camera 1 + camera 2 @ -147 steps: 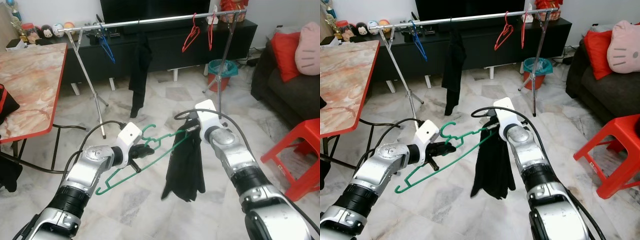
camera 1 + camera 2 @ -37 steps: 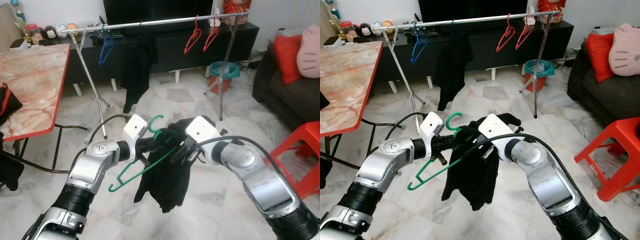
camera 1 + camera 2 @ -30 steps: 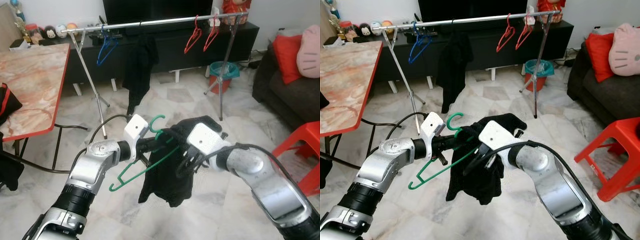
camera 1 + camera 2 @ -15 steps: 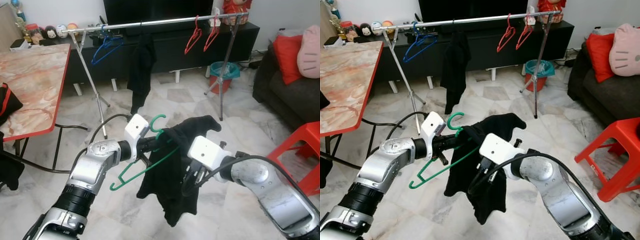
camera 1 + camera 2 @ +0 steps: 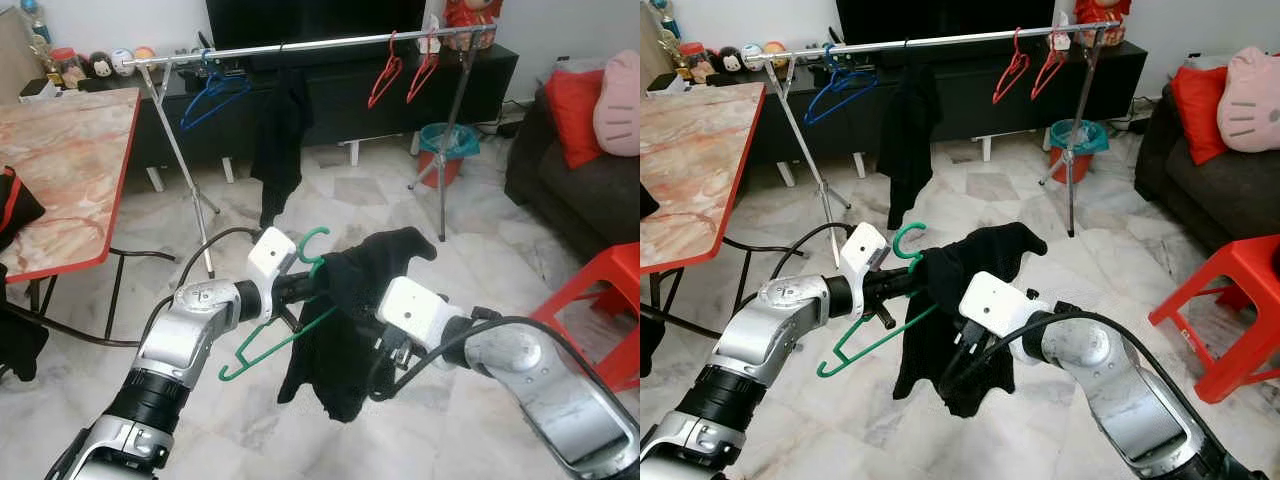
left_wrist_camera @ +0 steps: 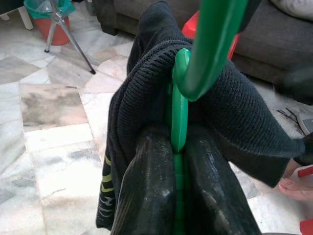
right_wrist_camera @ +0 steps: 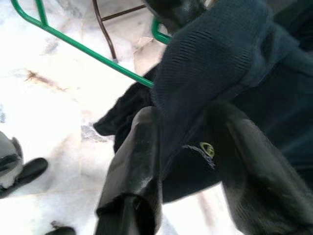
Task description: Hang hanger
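Note:
My left gripper (image 5: 298, 287) is shut on the neck of a green hanger (image 5: 262, 348), just below its hook (image 6: 210, 44), at chest height in front of me. A black garment (image 5: 350, 320) is draped over the hanger's right shoulder and bunched around the neck. Below it, my right gripper (image 5: 383, 365) holds a fold of that garment (image 7: 205, 98) between its fingers. Farther off stands the metal clothes rail (image 5: 300, 45), with a blue hanger (image 5: 212, 92), a hanging black garment (image 5: 280, 140) and two red hangers (image 5: 385, 75).
A marble-top table with a red edge (image 5: 60, 170) stands on my left. A red stool (image 5: 600, 310) and a dark sofa (image 5: 580, 180) with cushions are on the right. A red bin with a teal liner (image 5: 448, 145) sits by the rail's right leg, before a low black cabinet (image 5: 340, 90).
My right gripper brought the garment from the hanger's right tip up over its neck, then dropped lower, bunching the garment's lower end. The left gripper stayed put. The blue hanger swung.

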{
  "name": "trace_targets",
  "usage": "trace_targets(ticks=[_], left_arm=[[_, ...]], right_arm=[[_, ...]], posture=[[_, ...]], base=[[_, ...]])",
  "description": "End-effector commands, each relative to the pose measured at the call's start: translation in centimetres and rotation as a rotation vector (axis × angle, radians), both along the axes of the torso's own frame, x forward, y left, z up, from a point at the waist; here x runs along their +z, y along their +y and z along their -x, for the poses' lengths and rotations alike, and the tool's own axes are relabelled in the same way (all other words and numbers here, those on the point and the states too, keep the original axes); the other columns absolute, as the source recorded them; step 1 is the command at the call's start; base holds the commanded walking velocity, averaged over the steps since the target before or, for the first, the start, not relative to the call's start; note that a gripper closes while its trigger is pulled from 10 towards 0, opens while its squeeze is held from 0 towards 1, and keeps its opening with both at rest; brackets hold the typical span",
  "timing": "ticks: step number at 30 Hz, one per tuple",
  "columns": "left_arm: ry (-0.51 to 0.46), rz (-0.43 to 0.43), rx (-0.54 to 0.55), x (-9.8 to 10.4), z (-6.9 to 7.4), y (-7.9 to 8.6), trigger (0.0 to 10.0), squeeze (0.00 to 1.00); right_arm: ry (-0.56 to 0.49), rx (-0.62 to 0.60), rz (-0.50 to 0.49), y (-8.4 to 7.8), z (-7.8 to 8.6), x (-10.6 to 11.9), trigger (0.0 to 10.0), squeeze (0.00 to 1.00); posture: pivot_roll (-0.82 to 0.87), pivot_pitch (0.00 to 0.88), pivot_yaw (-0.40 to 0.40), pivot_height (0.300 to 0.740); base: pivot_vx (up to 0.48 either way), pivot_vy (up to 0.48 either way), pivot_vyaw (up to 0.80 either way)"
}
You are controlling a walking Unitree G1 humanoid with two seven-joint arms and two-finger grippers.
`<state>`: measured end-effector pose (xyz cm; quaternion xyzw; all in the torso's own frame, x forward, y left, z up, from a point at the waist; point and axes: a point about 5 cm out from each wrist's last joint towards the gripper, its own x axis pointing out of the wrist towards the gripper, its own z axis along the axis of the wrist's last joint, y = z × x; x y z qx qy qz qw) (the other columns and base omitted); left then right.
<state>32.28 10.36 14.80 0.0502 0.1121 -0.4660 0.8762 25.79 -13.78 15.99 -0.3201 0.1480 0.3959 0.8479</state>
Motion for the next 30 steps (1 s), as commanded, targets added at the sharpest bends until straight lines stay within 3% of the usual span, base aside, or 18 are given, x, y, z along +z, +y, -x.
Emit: trace_targets(ticks=[1, 2, 4, 7, 11, 14, 15, 16, 19, 22, 30], left_arm=[[-0.035, 0.01, -0.011, 0.6, 0.1, 0.4, 10.0, 0.0], [-0.035, 0.01, -0.011, 0.6, 0.1, 0.4, 10.0, 0.0], [-0.019, -0.007, -0.025, 0.1, 0.3, 0.6, 10.0, 0.0], [-0.009, -0.015, -0.041, -0.1, 0.5, 0.7, 10.0, 0.0], [0.005, -0.031, -0.075, -0.4, 1.0, 1.2, 10.0, 0.0], [0.013, -0.043, -0.122, -0.5, 1.5, 1.5, 10.0, 0.0], [0.016, -0.046, -0.146, -0.5, 1.7, 1.6, 10.0, 0.0], [0.017, -0.051, -0.167, -0.4, 1.9, 1.7, 10.0, 0.0], [0.023, -0.079, -0.213, -0.5, 2.2, 2.0, 10.0, 0.0], [0.029, -0.087, -0.241, -0.5, 2.4, 2.3, 10.0, 0.0], [0.055, -0.085, -0.353, -0.1, 3.3, 1.9, 10.0, 0.0]], right_arm=[[-0.07, -0.089, 0.001, -1.5, -0.9, 1.2, 10.0, 1.0], [-0.07, -0.089, 0.001, -1.5, -0.9, 1.2, 10.0, 1.0], [-0.175, -0.219, -0.022, -3.3, -2.3, 2.6, 10.0, 1.0], [-0.241, -0.3, -0.063, -4.5, -3.1, 3.8, 10.0, 1.0], [-0.281, -0.283, -0.116, -5.4, -3.1, 4.6, 10.0, 1.0], [-0.211, -0.137, -0.143, -4.9, -2.0, 3.8, 10.0, 1.0], [-0.182, -0.07, -0.152, -4.6, -1.5, 3.3, 10.0, 0.7], [-0.154, -0.028, -0.159, -4.5, -1.1, 2.9, 10.0, 0.0], [-0.052, 0.04, -0.21, -4.5, -0.5, 1.7, 10.0, 0.0], [0.022, 0.096, -0.157, -5.1, 0.0, 0.4, 10.0, 0.0], [0.069, 0.142, -0.131, -6.3, -1.1, -0.4, 10.0, 0.0]], posture=[[-0.19, 0.0, 0.022, 0.74], [-0.19, 0.0, 0.022, 0.74], [-0.2, 0.0, 0.023, 0.74], [-0.2, 0.0, 0.023, 0.74], [-0.2, 0.0, 0.023, 0.74], [-0.2, 0.0, 0.023, 0.74], [-0.2, 0.0, 0.023, 0.74], [-0.2, 0.0, 0.024, 0.74], [-0.2, 0.0, 0.025, 0.74], [-0.2, 0.0, 0.027, 0.74], [-0.2, 0.0, 0.038, 0.74]], base=[[0.0, 0.0, 0.0], [0.0, 0.0, 0.0], [0.0, 0.0, 0.0], [0.0, 0.0, 0.0], [0.0, 0.0, 0.0], [0.0, 0.0, 0.0], [0.0, 0.0, 0.0], [0.0, 0.0, 0.0], [0.0, 0.0, 0.0], [0.0, 0.0, 0.0], [0.0, 0.0, 0.0]])
